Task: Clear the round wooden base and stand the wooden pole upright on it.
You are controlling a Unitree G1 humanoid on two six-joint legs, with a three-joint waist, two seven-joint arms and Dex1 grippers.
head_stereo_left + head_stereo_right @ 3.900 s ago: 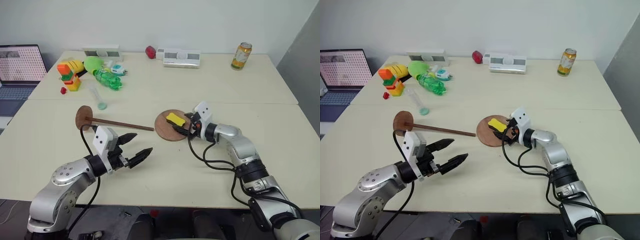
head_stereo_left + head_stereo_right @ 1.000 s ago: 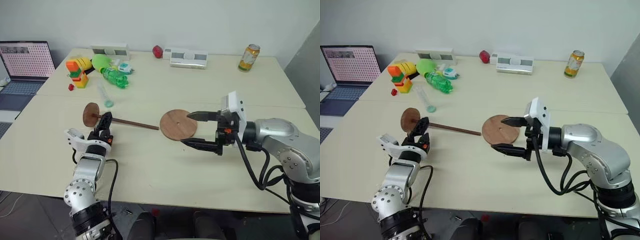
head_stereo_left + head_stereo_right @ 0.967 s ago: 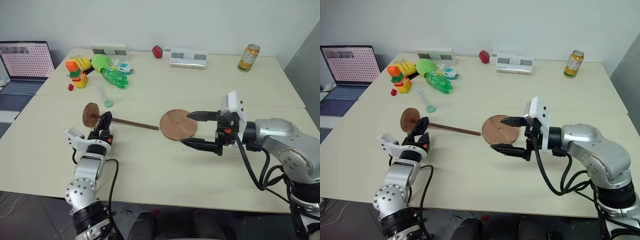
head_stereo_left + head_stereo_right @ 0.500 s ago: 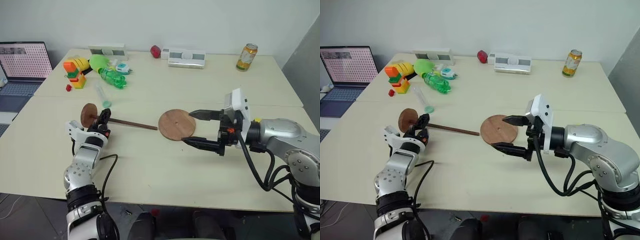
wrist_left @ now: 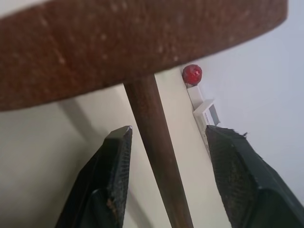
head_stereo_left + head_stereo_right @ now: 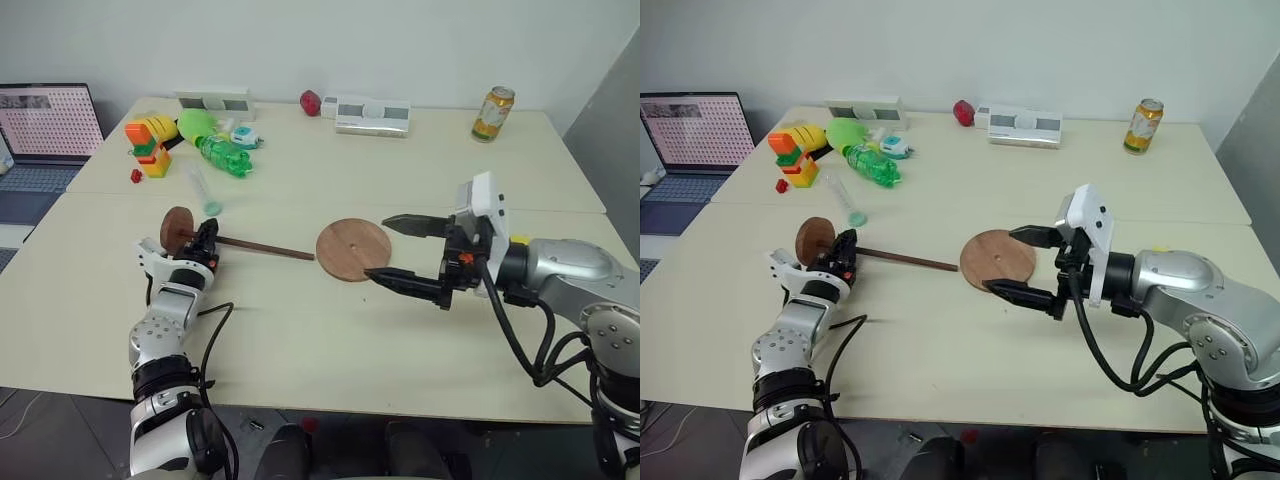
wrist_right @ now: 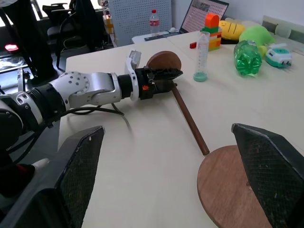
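The pole point(image 6: 262, 248) lies flat on the counter point(image 6: 300, 330), its disc end toward the robot's left and its tip just beside the bare round base point(image 6: 353, 249). The left hand point(image 6: 207, 243) straddles the rod right next to the disc, its fingers point(image 5: 114, 161) partly closed with a gap still showing on either side of the rod. The right hand point(image 6: 398, 250) hovers wide open and empty at the base's right edge.

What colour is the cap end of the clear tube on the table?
Green; the clear tube shows it best in the right wrist view.
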